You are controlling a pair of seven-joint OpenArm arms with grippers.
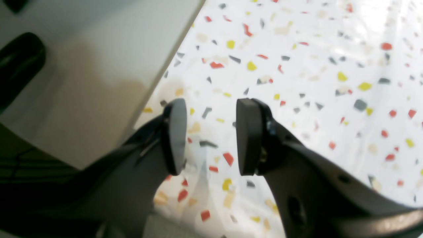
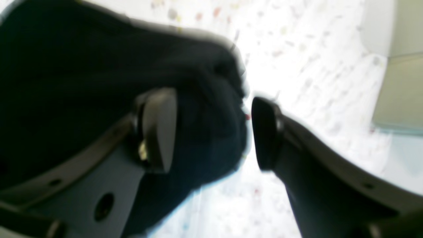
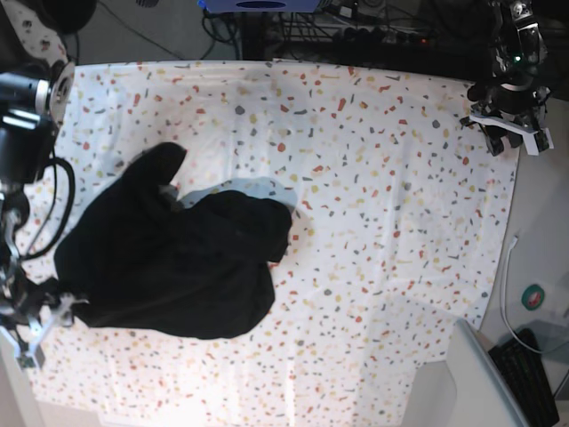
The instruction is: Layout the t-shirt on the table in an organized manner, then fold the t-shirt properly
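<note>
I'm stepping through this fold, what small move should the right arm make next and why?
Probably move the right gripper further over the t-shirt and lower it: its jaws are opening and empty, with bunched black cloth below them, and the shirt lies crumpled on the table.

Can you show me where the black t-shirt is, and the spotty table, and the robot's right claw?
t-shirt [image 3: 169, 267], base view, middle of the crumpled black fabric.
table [image 3: 391, 178], base view, bare speckled cloth right of the shirt.
right gripper [image 2: 211, 130], right wrist view, midway between its two fingertips.
</note>
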